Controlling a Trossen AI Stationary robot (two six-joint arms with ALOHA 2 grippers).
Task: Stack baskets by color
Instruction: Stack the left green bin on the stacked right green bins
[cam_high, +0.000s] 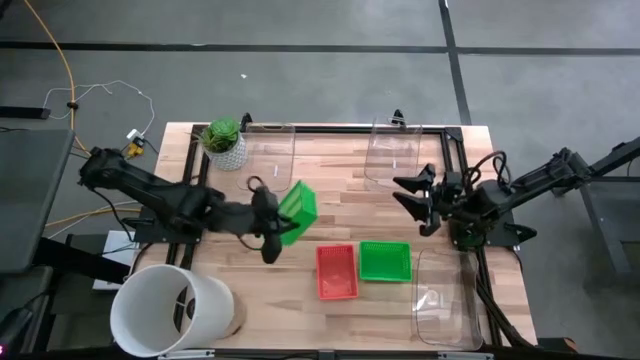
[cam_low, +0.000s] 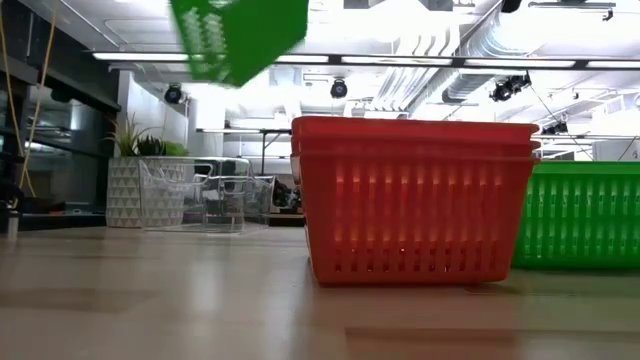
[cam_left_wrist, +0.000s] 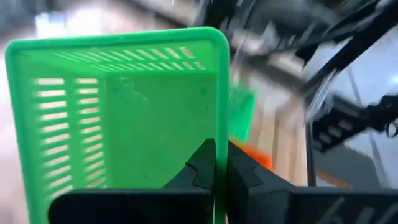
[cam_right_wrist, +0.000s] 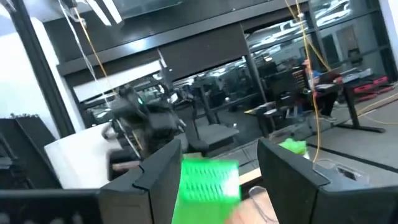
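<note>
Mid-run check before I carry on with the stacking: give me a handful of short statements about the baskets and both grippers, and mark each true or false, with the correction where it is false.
1. The left gripper is shut on the rim of a green basket. True.
2. That held green basket rests flat on the table. False: the low view shows it tilted in the air above the tabletop.
3. The red stack and a second green basket sit side by side on the table. True.
4. The right gripper holds a red basket. False: it is open and empty, waiting near the table's right edge.
5. The white bucket stands between the red and green baskets. False: it is at the table's near left corner.
</note>
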